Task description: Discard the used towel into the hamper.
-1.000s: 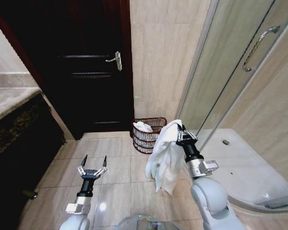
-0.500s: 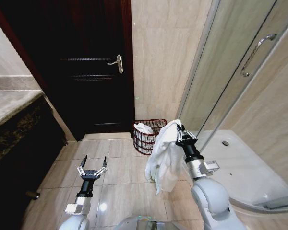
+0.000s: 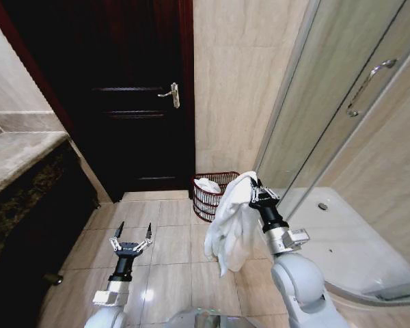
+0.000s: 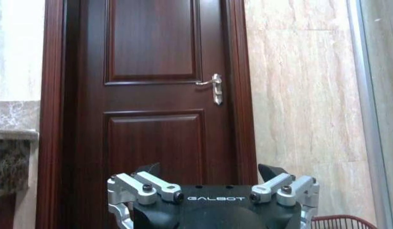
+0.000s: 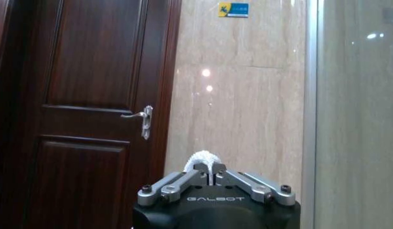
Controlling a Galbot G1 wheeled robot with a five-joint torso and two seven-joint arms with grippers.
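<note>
Right gripper [image 3: 254, 185] clenched on white towel [image 3: 234, 222], short of hamper [image 3: 210, 195]; wrist view: towel tuft between jaws

Beige tiled floor [image 3: 165, 247] — the hamper [image 3: 210, 196] stands on it.

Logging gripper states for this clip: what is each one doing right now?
Left gripper: open, empty, held well above the floor tiles.
Right gripper: shut on the white towel, short of the hamper.

"GALBOT" on left hand [image 4: 212, 179] and right hand [image 5: 212, 174]; unreadable blue-yellow sticker [image 5: 233, 9] on wall.
</note>
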